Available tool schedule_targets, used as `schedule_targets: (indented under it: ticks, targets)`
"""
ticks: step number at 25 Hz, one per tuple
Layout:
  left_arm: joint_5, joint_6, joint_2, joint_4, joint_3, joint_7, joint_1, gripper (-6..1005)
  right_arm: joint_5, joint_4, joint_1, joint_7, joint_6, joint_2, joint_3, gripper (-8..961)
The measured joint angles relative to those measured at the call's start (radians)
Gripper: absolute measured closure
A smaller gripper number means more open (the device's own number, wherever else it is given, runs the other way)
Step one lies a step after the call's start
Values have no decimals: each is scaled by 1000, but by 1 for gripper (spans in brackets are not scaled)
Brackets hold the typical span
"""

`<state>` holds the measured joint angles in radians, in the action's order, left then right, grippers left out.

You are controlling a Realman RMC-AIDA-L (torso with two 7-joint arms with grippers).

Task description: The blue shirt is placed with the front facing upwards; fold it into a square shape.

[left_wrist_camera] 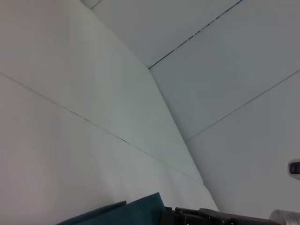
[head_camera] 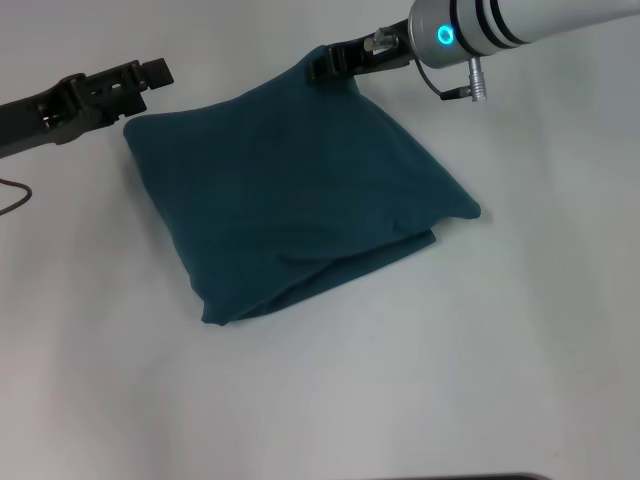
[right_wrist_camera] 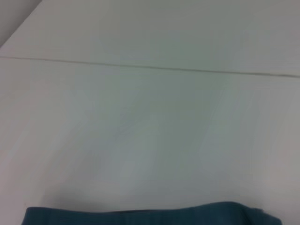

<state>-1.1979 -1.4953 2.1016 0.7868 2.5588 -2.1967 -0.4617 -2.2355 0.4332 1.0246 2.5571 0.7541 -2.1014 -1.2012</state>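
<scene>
Shirt: blue shirt (head_camera: 290,200) folded, mid-bench (head_camera: 520,360) | right gripper (head_camera: 328,62) fingers pinching far corner | left gripper (head_camera: 150,75) fingers: cannot tell, beside far-left corner.

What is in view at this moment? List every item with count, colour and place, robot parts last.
blue shirt: one, dark teal-blue, folded into a rough square at the middle of the table, plain side up.
table: one, white, under everything.
cable: one, dark, at the table's left edge.
left tool: one, black, just off the shirt's far left corner.
right tool: one, black on a silver arm with a blue light ring, at the shirt's far right corner.
</scene>
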Motion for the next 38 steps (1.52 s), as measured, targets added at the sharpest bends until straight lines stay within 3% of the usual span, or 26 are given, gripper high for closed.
schedule_targets:
  ticks: [6,17,27,32,38]
  targets:
    - [0,-1,1,4,1,0,0,126,1,35,-32,3,32,8,6,555]
    - [0,-3,1,2,1,0,0,126,36,386,-226,-6,224,25,46,166]
    - [-12,-105,-9,-12,82,-19,0,126,130,486,-358,-268,560,20,195,149]
    - [-21,-123,-12,-65,87,-109,-21,126,256,464,-484,-521,727,25,256,149]
    - [-84,-102,-8,-112,90,-179,-47,125,272,363,-582,-657,810,38,346,152]
